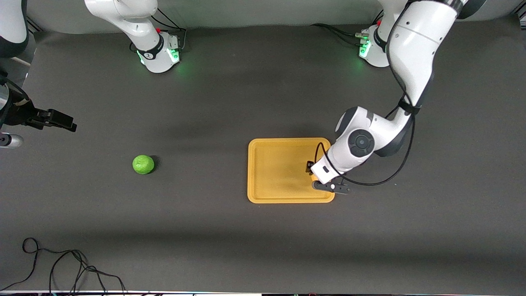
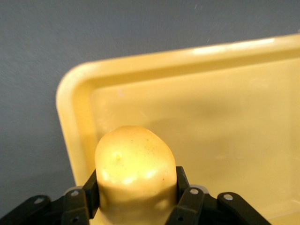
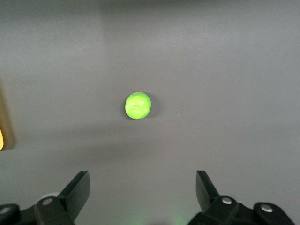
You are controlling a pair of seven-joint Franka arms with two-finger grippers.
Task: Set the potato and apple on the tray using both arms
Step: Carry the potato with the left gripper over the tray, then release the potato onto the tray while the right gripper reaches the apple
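- Lying nearest the front camera, a loose black cable [image 1: 61, 267] is curling on the dark table [image 1: 246, 246] at the right arm's end.
- No readable writing is showing on any item; the markings on the arm bases are too small to make out.
- Sitting on the table toward the left arm's end, the tray [image 1: 271, 170] is lying flat with its raised rim showing all around.
- The left gripper [image 1: 324, 181] is positioned over the tray corner that is nearest the front camera and toward the left arm's end.
- Its fingers [image 2: 187, 199] are closing around the potato [image 2: 135, 171], pressing on two sides of the lump, which is filling the gap between them.
- In the left wrist view the potato is showing over the tray floor just inside that corner; whether it is touching the floor cannot be told.
- The apple [image 1: 143, 164] is resting on the bare table toward the right arm's end, well apart from the tray, with nothing touching it.
- The right gripper [image 1: 61, 120] is hanging at the right arm's end of the table, over bare surface and well apart from the apple.
- Its fingers [image 3: 77, 190] are standing wide apart and holding nothing; the right wrist view is showing the apple [image 3: 138, 105] between them, lower down on the table.
- Green lights are glowing on both arm bases [image 1: 164, 57].
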